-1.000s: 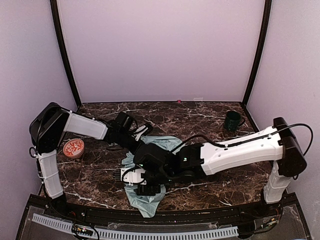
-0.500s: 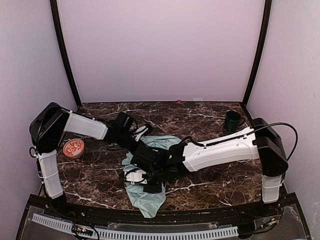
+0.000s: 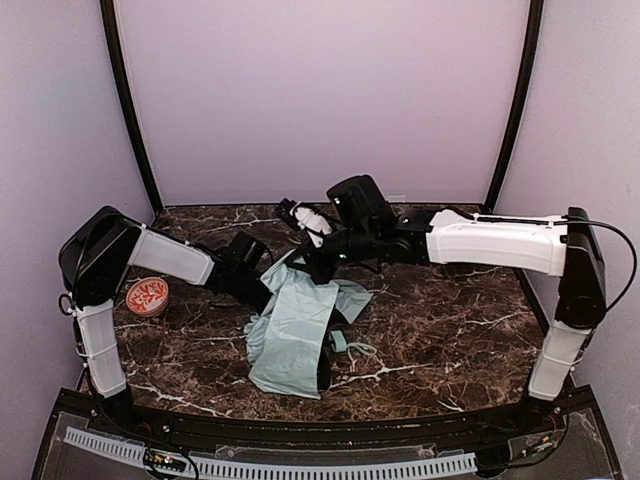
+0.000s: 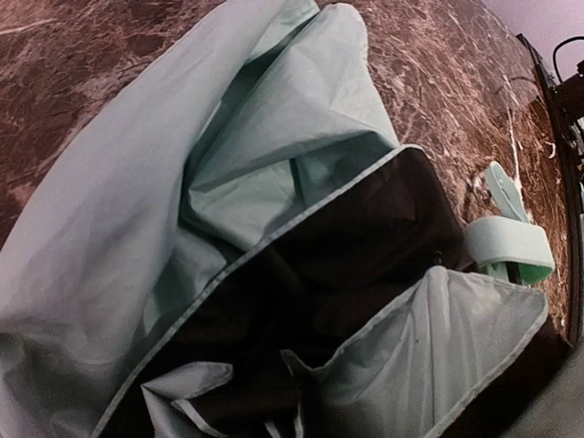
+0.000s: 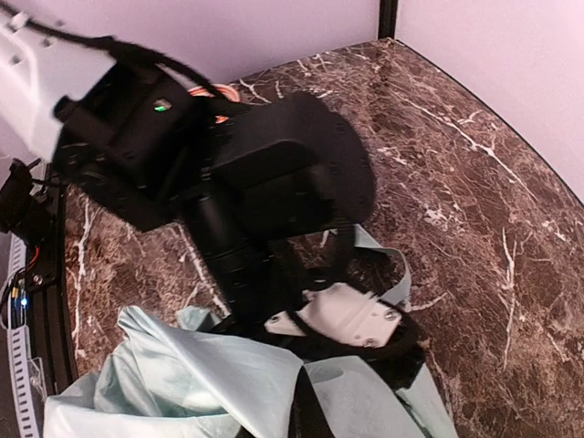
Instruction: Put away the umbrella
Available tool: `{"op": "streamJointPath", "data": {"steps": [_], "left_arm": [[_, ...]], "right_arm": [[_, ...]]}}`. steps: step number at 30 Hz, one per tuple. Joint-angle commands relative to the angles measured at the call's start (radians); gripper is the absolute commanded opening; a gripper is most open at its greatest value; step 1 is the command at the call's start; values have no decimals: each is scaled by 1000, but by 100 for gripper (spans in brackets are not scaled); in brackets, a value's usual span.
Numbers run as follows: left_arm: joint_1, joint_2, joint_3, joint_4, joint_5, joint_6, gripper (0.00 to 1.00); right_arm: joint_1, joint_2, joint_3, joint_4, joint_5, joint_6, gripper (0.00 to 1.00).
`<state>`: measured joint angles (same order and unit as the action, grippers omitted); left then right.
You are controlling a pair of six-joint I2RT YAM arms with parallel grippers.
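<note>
The umbrella [image 3: 295,335] lies collapsed at the table's middle, pale mint fabric with black lining showing. Its upper fabric is pulled up into a peak. My right gripper [image 3: 308,268] is shut on that peak, raised above the table; in the right wrist view the umbrella [image 5: 210,383] fills the bottom and hides the fingers. My left gripper [image 3: 264,291] reaches in from the left under the fabric. In the left wrist view the umbrella [image 4: 182,237] covers the jaws, with its folds gathering at them. The mint handle and strap [image 4: 511,248] lie at the right, on the marble.
An orange-red dish [image 3: 147,296] sits at the left by the left arm's base. The left arm's black wrist [image 5: 274,201] stands close in front of the right wrist camera. Walls enclose the marble table [image 3: 450,340] on three sides.
The right gripper shut on the fabric, then rose and swung from low over the umbrella toward the back centre, pulling the fabric up. The left arm hardly moved.
</note>
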<state>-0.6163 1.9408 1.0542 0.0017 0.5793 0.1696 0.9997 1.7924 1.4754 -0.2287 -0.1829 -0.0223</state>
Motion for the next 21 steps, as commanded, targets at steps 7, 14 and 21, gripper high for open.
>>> {"op": "streamJointPath", "data": {"steps": [7,14,21], "left_arm": [[-5,-6,-70,185,208,-46,0],[49,-32,-115,286,171,-131,13],[63,-182,-210,414,-24,-159,58]], "right_arm": [[-233,223,-97,258,-206,303,0],[-286,383,-124,239,-397,399,0],[-311,441,-134,201,-461,366,0]]}}
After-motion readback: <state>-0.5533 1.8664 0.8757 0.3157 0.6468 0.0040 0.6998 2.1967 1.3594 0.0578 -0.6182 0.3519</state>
